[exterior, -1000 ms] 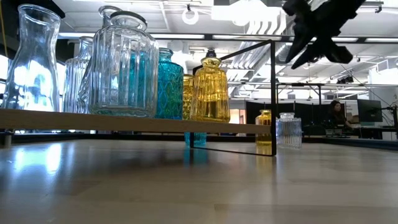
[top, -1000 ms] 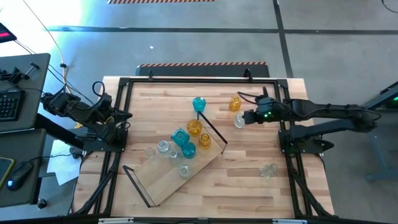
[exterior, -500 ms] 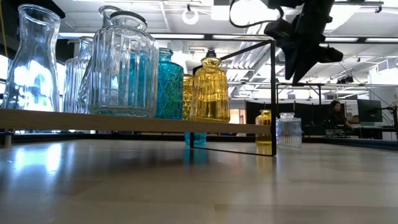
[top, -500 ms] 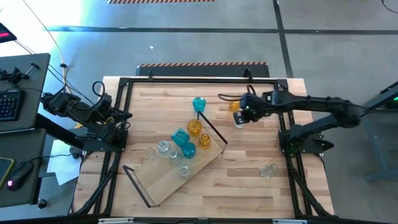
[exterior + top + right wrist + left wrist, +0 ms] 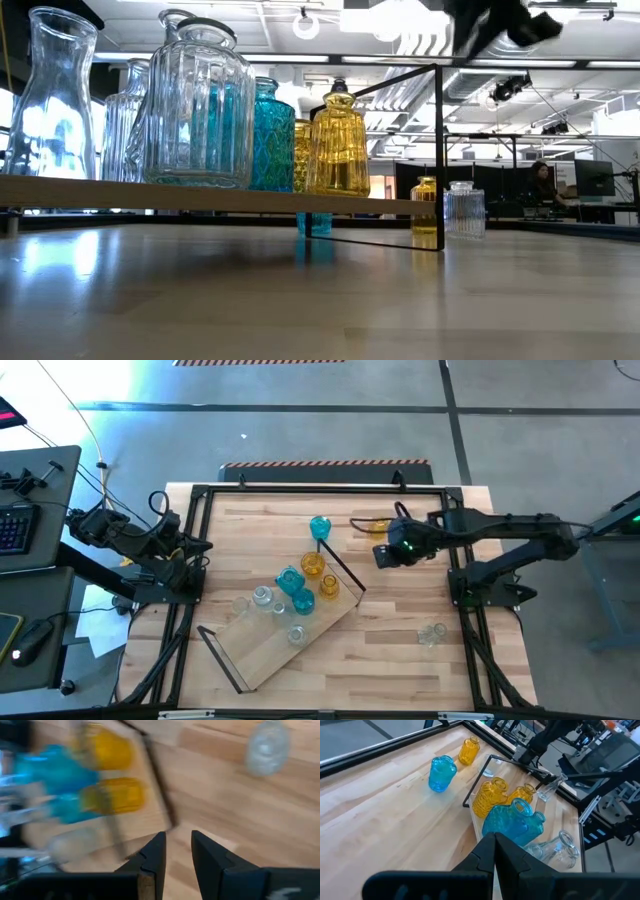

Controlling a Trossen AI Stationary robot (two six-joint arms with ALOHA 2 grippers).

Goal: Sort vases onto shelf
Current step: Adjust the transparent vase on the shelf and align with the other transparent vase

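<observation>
The shelf [image 5: 290, 630] lies slantwise on the table, a light board with black wire end frames. Several vases stand on it: amber ones [image 5: 313, 565], teal ones [image 5: 289, 580] and clear ones [image 5: 262, 596]. A teal vase [image 5: 320, 527] and an amber vase [image 5: 378, 525] stand on the tabletop beyond the shelf's far end. A clear ribbed vase [image 5: 465, 210] stands beside the amber one [image 5: 425, 205]. My right gripper [image 5: 384, 553] hovers above that clear vase, slightly open and holding nothing [image 5: 175, 847]. My left gripper [image 5: 495, 840] is shut and waits at the table's left edge [image 5: 188, 550].
Another clear vase [image 5: 432, 633] stands alone near the table's right near corner. A black frame [image 5: 300, 490] runs around the tabletop. The wood between the shelf and the near right edge is bare except for that clear vase. In the right wrist view a clear vase [image 5: 268, 745] shows on the wood beyond the fingers.
My right gripper has moved toward the table's left until it is over the clear ribbed vase, turning at the wrist. In the low view it dipped first and has then risen to the picture's top. No vase has moved.
</observation>
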